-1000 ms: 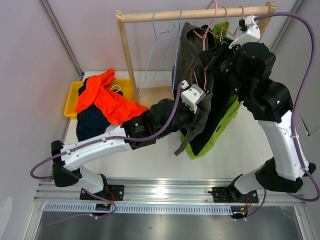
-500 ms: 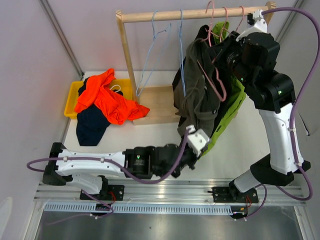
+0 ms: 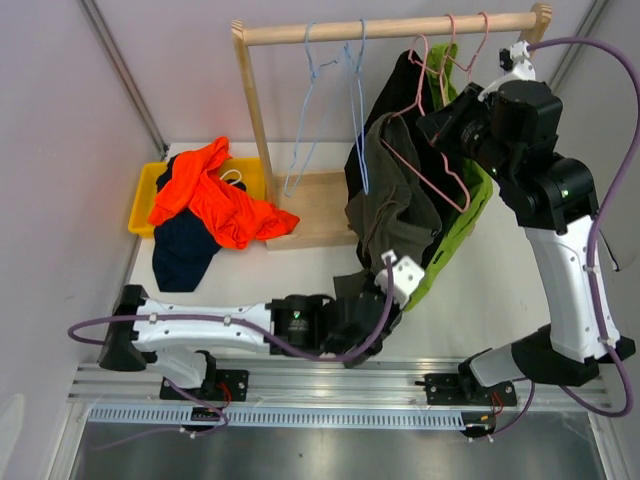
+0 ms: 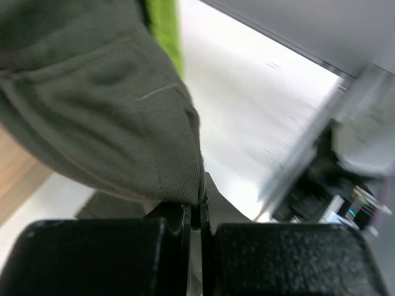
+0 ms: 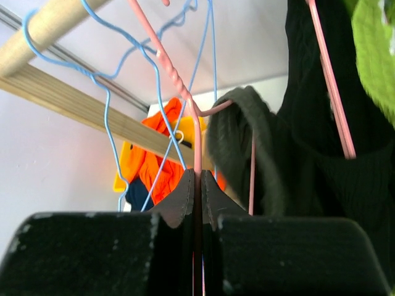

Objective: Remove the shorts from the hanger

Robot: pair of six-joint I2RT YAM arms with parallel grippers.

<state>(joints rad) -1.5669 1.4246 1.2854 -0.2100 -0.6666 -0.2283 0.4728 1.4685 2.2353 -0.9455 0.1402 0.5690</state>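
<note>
Left gripper (image 4: 196, 213) lies low over near side of table (image 3: 500, 310), fingers pinched tight on bottom hem of olive-grey shorts (image 3: 385, 205), fabric edge caught btwn the pads. Those shorts hang from a pink hanger (image 5: 197, 148), draped over it w/ lower part pulled toward near edge. Lime green shorts (image 3: 455, 235) hang right of them, beyond black shorts. At left, yellow bin (image 3: 145, 200) holds orange shorts (image 3: 220, 205) lying atop navy shorts (image 3: 180, 255), both spilling over its rim. Farther back, right gripper (image 5: 197, 185) is clamped on the pink hanger's wire, black shorts (image 3: 405, 85) right beside it. Blue hangers (image 5: 213, 74) hang bare on wooden rail (image 3: 330, 30), far side.
</note>
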